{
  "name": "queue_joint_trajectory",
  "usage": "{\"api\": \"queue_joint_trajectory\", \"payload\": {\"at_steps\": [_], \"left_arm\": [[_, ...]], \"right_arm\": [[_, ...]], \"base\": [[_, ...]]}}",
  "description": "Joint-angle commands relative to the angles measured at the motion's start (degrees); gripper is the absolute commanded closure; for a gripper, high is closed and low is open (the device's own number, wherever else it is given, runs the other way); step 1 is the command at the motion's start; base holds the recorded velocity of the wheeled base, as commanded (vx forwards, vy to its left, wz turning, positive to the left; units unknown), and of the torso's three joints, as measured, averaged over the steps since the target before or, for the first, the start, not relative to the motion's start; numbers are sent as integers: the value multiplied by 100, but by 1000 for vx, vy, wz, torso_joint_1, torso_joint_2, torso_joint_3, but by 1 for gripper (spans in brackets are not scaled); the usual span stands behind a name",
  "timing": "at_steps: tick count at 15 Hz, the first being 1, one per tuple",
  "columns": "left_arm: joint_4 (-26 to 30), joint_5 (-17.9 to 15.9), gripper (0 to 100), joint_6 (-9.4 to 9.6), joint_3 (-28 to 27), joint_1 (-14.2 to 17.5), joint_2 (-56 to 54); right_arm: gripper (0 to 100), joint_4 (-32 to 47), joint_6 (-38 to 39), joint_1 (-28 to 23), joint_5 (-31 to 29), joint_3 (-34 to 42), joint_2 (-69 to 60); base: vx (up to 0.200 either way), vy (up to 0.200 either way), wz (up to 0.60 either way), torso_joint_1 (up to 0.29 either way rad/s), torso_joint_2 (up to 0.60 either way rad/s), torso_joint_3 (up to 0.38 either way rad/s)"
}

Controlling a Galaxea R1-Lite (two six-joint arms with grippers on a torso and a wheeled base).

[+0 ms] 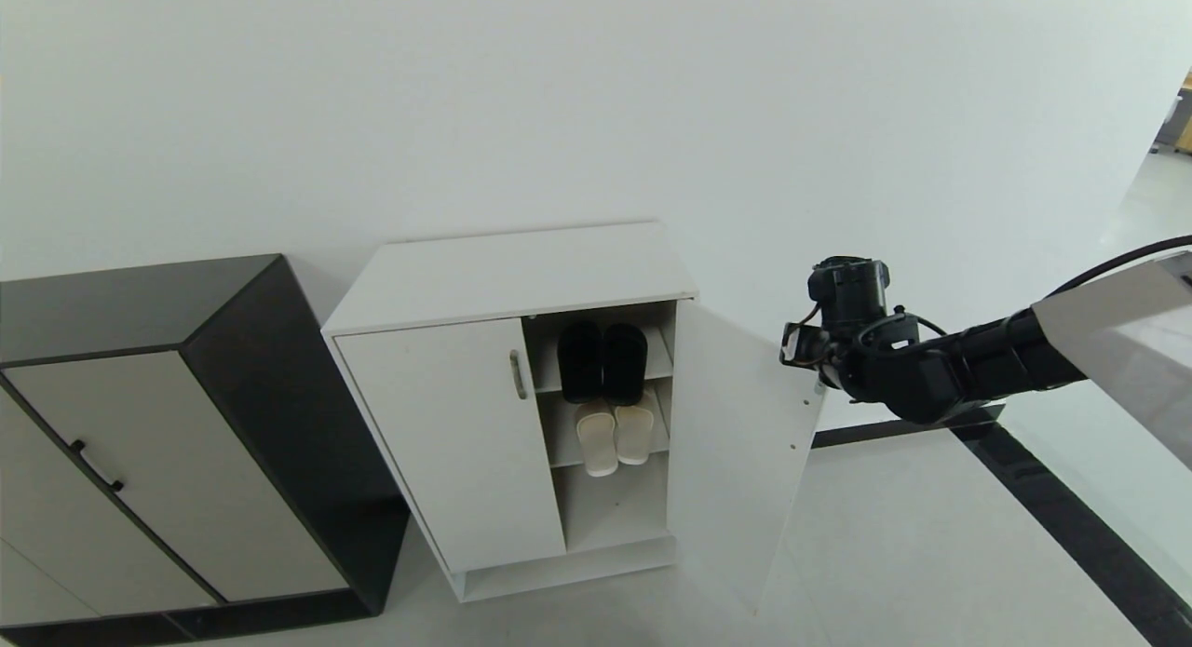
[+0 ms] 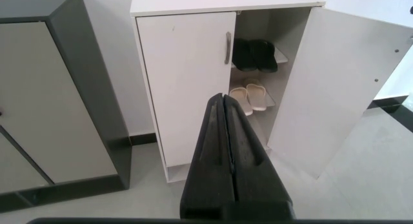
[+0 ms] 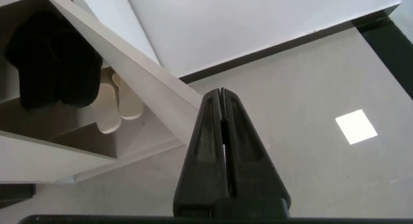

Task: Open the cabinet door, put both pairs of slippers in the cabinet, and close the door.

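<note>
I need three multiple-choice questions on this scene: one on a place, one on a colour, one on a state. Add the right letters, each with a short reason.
1. Where are the black slippers?
A. top shelf
B. middle shelf
C. floor

2. What colour is the pair on the middle shelf?
A. red
B. white
C. blue

3. How is the right door of the cabinet?
A. shut
B. open
C. taken off

1 A: they lie on the highest shelf.
2 B: both are off-white.
3 B: it stands swung out, the shelves exposed.
</note>
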Motion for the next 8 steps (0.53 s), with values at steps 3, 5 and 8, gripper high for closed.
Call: {"api": "queue_joint_trajectory", "payload": {"at_steps": [3, 5, 8], "left_arm": [[-1, 4, 100, -2, 0, 1, -1], [-1, 4, 100, -2, 0, 1, -1], [-1, 4, 100, -2, 0, 1, -1]], "right_arm": [[100, 1, 0, -4, -5, -3, 172], [100, -7, -9, -4, -13, -12, 260], [100, -16, 0, -30, -13, -91, 321]], "base": [[0, 0, 0, 0, 0, 0], [0, 0, 0, 0, 0, 0], [0, 0, 0, 0, 0, 0]]}}
